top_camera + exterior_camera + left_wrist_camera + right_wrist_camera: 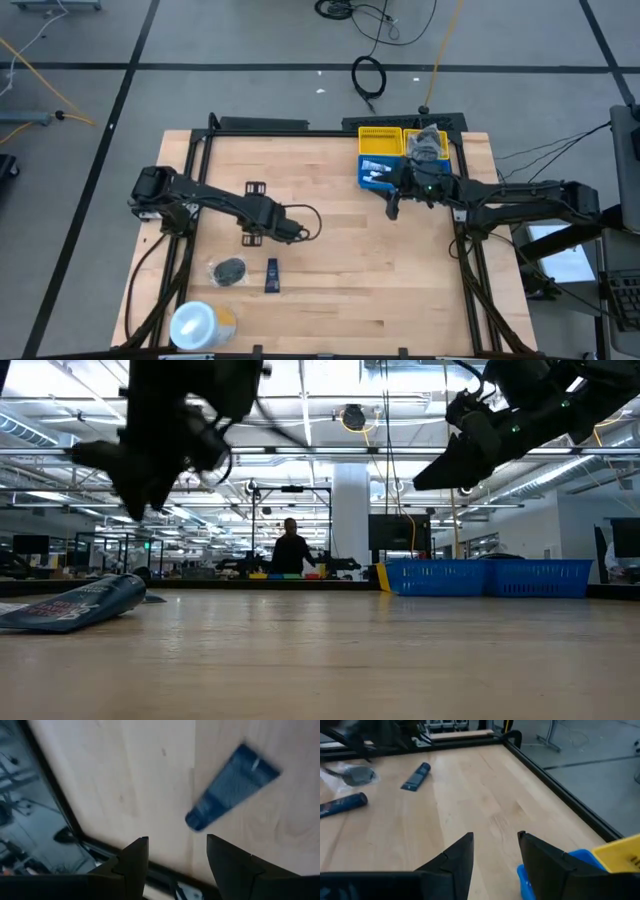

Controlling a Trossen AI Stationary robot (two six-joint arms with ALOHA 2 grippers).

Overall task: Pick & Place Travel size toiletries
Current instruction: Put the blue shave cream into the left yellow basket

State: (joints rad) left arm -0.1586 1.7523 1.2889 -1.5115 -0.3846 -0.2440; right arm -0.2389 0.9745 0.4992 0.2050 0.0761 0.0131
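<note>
Toiletries lie scattered on the left half of a pale wooden table (330,260): seen from above, a white-and-yellow roll (200,322) sits at the near left corner, with a dark grey round piece in clear wrap (228,270) and a dark navy tube (272,275) lying flat just beyond it. The left gripper (300,228) hangs over bare wood past the tube, fingers (131,865) parted and holding nothing; its wrist camera shows the tube's flat crimped end. To the right, the right gripper (393,207) hovers beside a blue bin (372,177) and a yellow bin (380,140) at the far edge, its fingers (454,857) likewise apart and empty. Only the overhead camera shows small white tubes (378,170) inside the blue bin. The table-level camera looks across the smooth planks into a bright workshop, where a person (292,550) stands at a distant bench.
</note>
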